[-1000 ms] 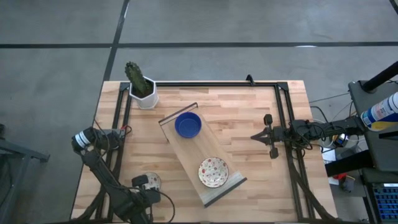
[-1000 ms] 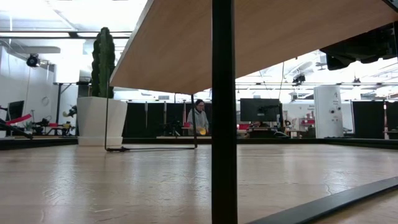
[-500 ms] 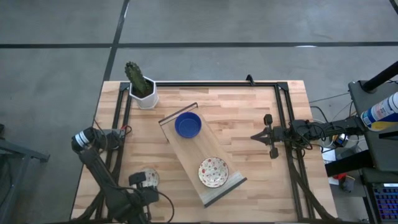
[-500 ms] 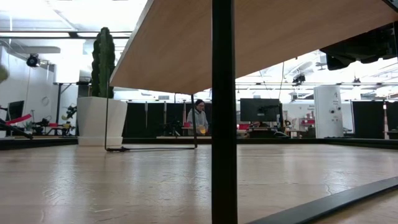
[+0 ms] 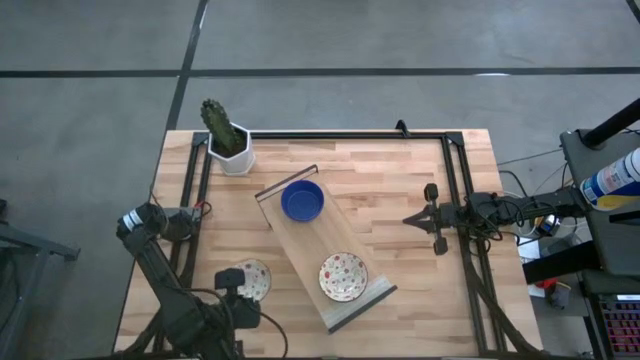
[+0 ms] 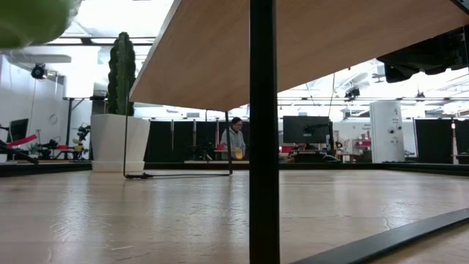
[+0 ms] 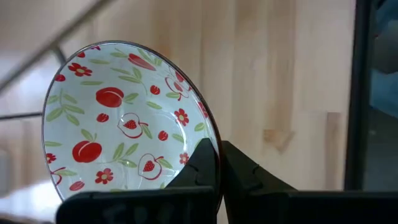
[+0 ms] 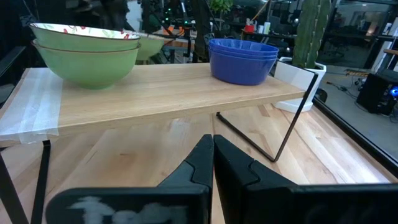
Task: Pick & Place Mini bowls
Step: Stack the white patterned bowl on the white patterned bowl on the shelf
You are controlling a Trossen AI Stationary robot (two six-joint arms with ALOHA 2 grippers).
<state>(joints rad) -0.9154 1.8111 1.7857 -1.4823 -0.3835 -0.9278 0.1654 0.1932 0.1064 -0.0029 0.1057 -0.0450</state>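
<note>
The floral bowl (image 7: 127, 118) is running under the left end effector (image 7: 219, 163) at its lower rim; in the low view a green blur (image 6: 33, 18) is being cropped.

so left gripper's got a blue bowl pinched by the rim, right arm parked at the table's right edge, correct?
Not quite: the bowl pinched at its rim by the left gripper is the cream floral one, not blue, as the left wrist view shows. The blue bowls sit on the raised board. The right gripper does wait by the right edge.

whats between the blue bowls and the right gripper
In the high view, only bare wooden tabletop lies between the blue bowls on the raised board and the right gripper.
</note>
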